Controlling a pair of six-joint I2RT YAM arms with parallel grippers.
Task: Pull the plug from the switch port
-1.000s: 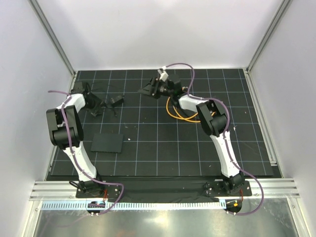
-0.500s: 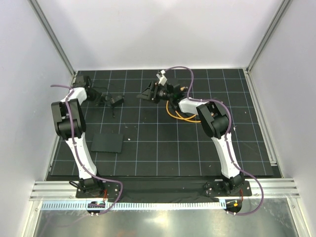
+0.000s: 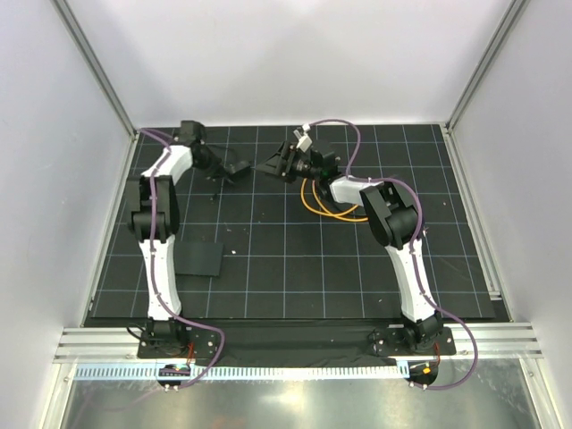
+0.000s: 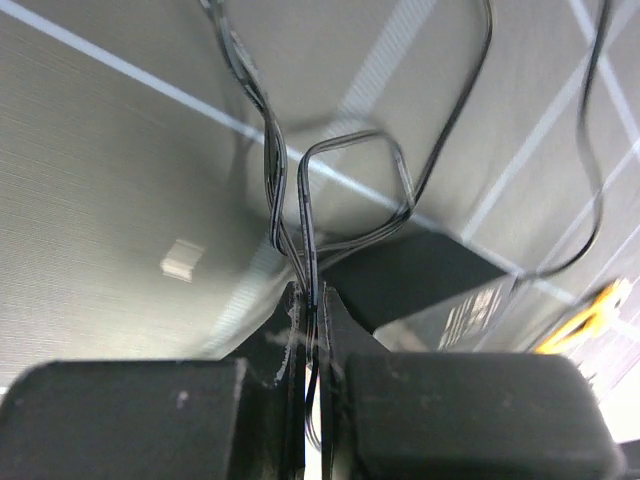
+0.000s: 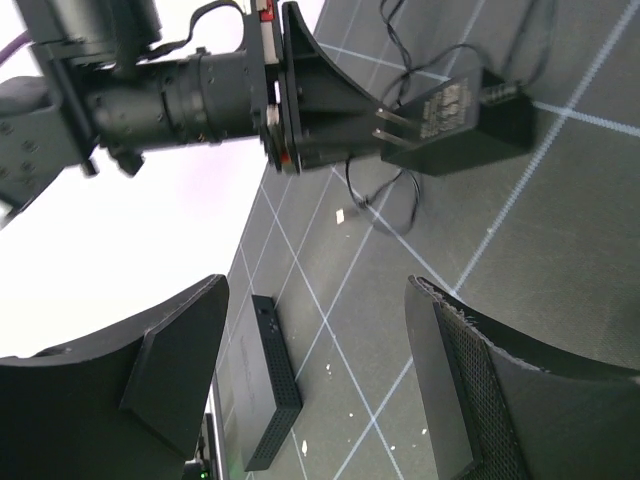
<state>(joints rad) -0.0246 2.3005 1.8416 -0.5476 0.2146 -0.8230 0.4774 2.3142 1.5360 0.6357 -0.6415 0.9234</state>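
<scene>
Nearest the bases, the switch [image 3: 197,258] lies flat on the tabletop [image 3: 295,268], left of centre and all on its own. In the top view no lead runs into it, though its sockets are too small to read. Both arms are reaching away from it, well apart, up at the far end.

Moving out, an orange cable [image 3: 323,207] loops loosely on the right, beside the right arm.

Now the far rows, where the action is. The left hand [image 4: 312,300] is clenched on a thin black wire [image 4: 275,170], fingers pinched tight with the strands rising between them. Just past its fingertips sits the adapter [image 5: 470,115], prongs showing. The right hand [image 5: 318,290] faces it from close by with its fingers spread wide, gripping nothing.

So where are we? I'd call it nearly done. With the wire held far from the switch and nothing seen joining the two, the plug looks to be out of its port. I cannot pick out the plug itself, so that is a reading, not a certainty. What comes next: let go of the wire and bring the hands together at the adapter for the right to grip.
</scene>
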